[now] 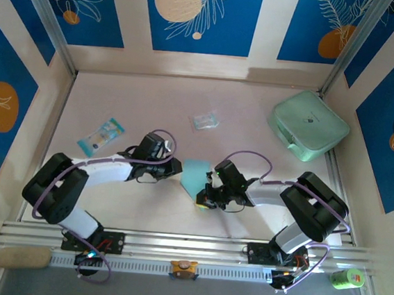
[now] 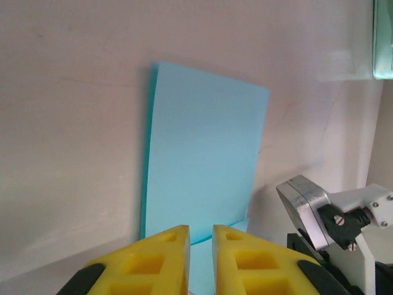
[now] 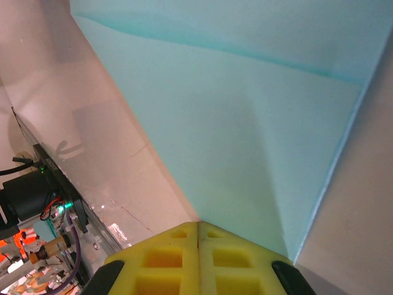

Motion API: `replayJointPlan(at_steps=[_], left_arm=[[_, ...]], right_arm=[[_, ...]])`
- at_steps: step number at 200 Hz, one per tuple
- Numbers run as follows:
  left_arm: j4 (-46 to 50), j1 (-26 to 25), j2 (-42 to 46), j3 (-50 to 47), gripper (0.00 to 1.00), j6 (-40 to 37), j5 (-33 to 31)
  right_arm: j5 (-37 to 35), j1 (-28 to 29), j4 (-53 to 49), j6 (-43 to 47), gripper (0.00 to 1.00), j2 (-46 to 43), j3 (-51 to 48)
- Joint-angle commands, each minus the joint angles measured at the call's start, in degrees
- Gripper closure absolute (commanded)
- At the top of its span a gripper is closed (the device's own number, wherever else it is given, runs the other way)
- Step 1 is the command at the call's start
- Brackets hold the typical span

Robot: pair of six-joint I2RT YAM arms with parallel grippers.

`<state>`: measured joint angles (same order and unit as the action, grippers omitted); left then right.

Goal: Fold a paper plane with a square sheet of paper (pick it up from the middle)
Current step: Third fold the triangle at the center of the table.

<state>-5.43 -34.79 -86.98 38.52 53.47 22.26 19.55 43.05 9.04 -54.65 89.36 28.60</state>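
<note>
Left arm (image 1: 104, 170) and right arm (image 1: 269, 194): white links, bulky black joints; purple cables (image 1: 162, 133) loop over each; yellow fingers (image 2: 161, 261) with square recesses; left wrist view, four o'clock: silver bracket (image 2: 305, 209), black screws (image 2: 335, 220).

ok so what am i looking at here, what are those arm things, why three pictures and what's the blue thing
These are two robot arms bolted to the near edge of a table. The top picture looks down from above and behind them; the other two come from a camera on each wrist, so the yellow blocks at the bottom are that arm's own fingers. Between the arms lies a light-blue sheet of paper, already creased. The right gripper is shut on one corner of it. The left gripper has its fingers nearly together at the paper's edge; whether it pinches the paper I cannot tell. Also on the table: a mint-green case, a blue-and-white packet and a clear plastic wrapper.
</note>
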Motion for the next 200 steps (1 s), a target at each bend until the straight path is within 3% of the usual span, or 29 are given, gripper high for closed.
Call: replayJointPlan(at_steps=[1,30,72,103,171,200], left_arm=[[-2.01,-2.30,-2.71,1.04,0.84,-1.18,3.50],[-3.08,-3.78,-7.99,2.62,0.85,-0.75,5.51],[2.71,-3.73,-11.31,2.84,0.88,-2.38,1.76],[0.87,-3.67,-11.91,1.33,0.89,-1.59,2.33],[0.71,-3.69,-11.46,1.06,0.89,-1.31,2.24],[0.85,-3.65,-11.46,1.12,0.89,-1.36,2.26]], right_arm=[[-2.85,-0.14,-7.28,0.69,1.00,1.69,-0.74],[-2.98,-0.17,-7.67,0.85,1.00,0.92,-0.91],[-0.76,-0.20,-10.25,2.28,0.99,-1.80,2.26],[-2.40,-0.07,-13.81,3.78,0.98,-3.69,6.86],[-5.25,1.86,-10.97,2.67,0.98,8.48,16.57],[-6.34,2.13,-12.44,2.90,0.98,9.18,15.34]])
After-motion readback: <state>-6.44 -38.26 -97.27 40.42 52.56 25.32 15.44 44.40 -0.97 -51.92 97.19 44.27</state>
